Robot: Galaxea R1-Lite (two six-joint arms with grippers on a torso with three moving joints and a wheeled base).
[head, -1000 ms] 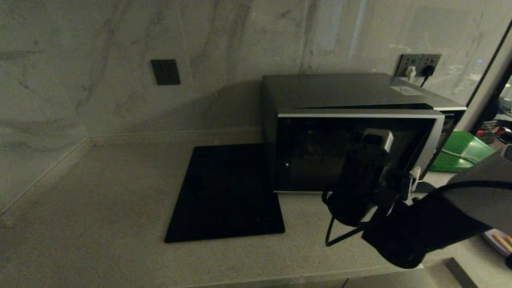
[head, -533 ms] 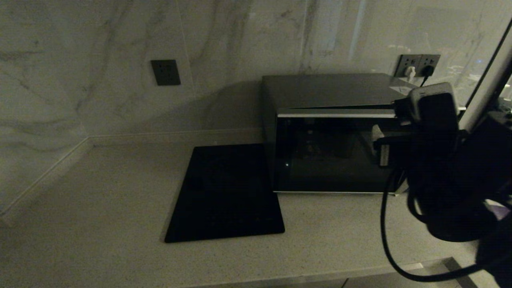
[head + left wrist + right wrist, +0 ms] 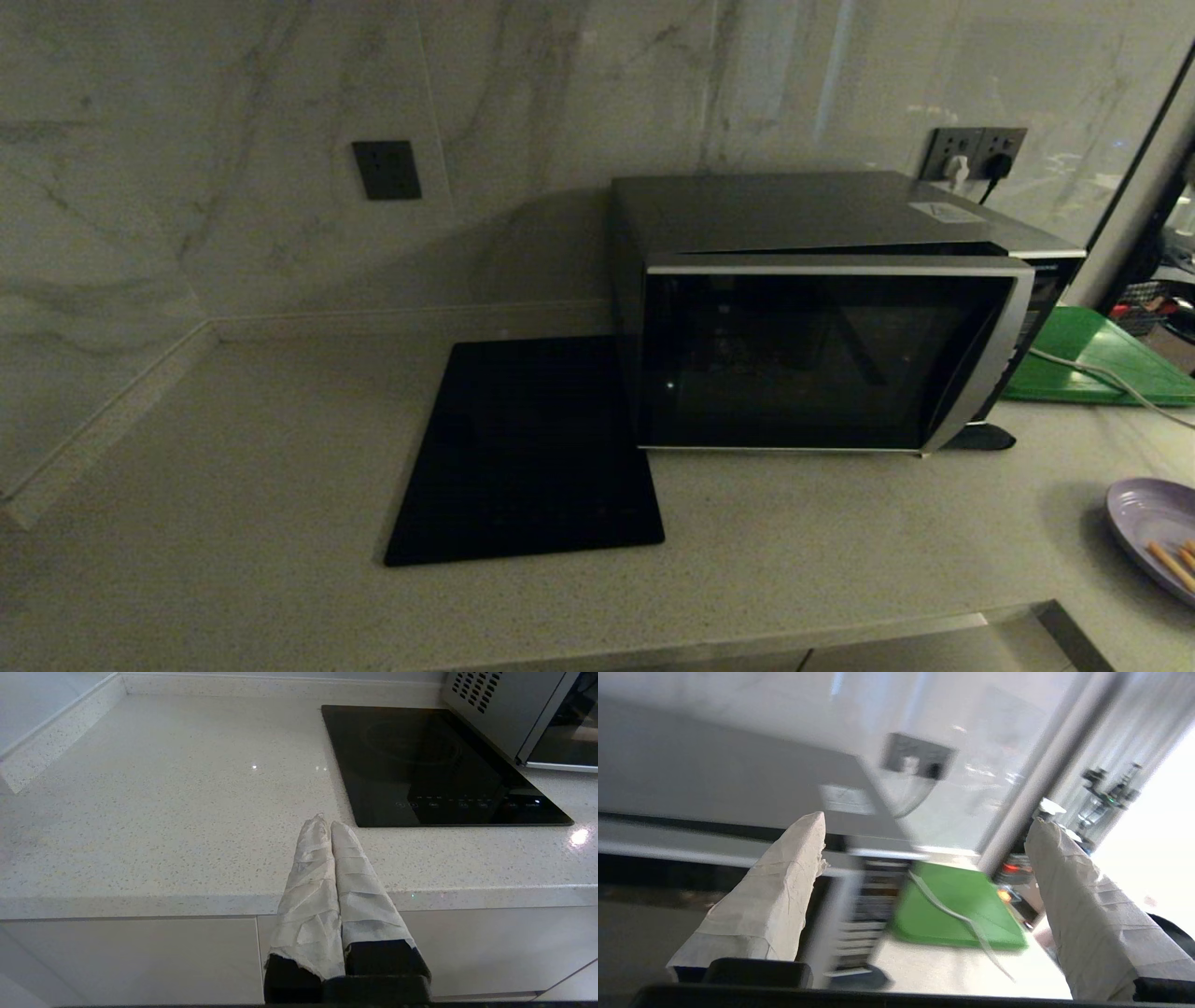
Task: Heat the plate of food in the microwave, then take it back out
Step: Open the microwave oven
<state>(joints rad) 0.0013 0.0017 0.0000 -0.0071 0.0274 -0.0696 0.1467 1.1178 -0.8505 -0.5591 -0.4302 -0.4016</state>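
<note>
The silver-grey microwave (image 3: pixel 822 308) stands at the back right of the counter, its dark glass door (image 3: pixel 803 359) swung slightly ajar on the handle side. The lavender plate of food (image 3: pixel 1153 527) with orange-brown sticks lies on the counter at the right edge of the head view. My right gripper (image 3: pixel 924 826) is open and empty, out of the head view, facing the microwave's button panel (image 3: pixel 866 910). My left gripper (image 3: pixel 326 823) is shut, parked over the counter's front edge, left of the cooktop.
A flat black cooktop (image 3: pixel 527 448) lies left of the microwave. A green board (image 3: pixel 1097 359) with a white cable (image 3: pixel 1111 378) across it sits right of the microwave. Wall sockets (image 3: pixel 976 154) are behind it. The counter's front edge (image 3: pixel 187 900) runs below my left gripper.
My right arm, which stood in front of the microwave door, has swung to the right and left the head view. The plate shows now. The door stays ajar.
</note>
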